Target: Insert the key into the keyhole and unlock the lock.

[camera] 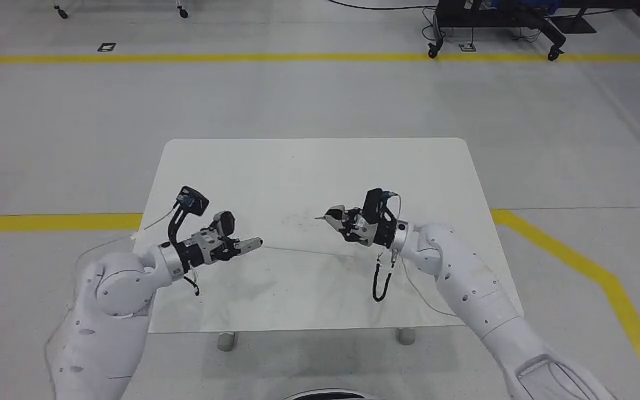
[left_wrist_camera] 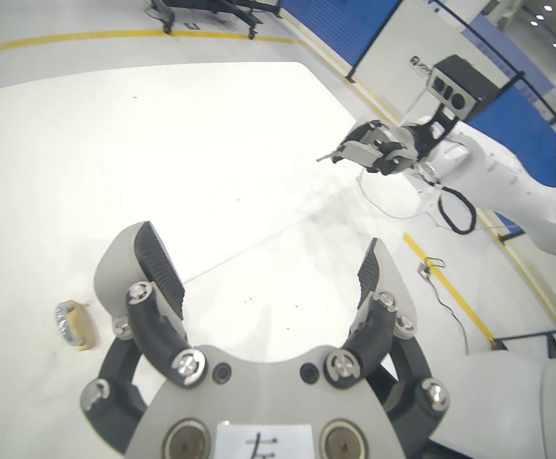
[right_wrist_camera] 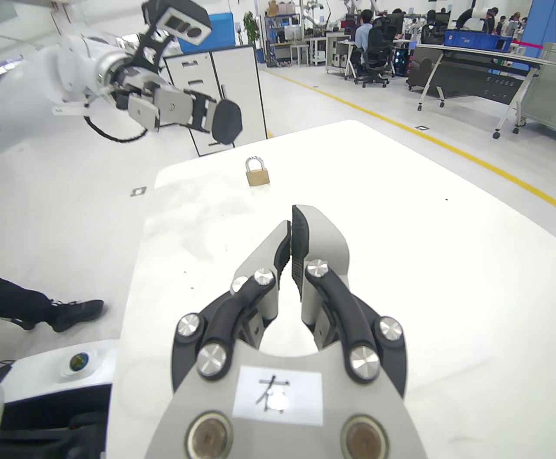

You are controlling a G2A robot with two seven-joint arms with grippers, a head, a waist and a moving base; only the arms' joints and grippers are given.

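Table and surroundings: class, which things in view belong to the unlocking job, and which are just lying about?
Belongs to the job:
key, held above the table
brass padlock, on the table

Just lying about:
grey cabinet
office chairs
blue crate
yellow floor line

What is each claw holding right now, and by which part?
The right claw grips the key by its head end, its blade poking out beyond the claw. The left claw is open and empty.
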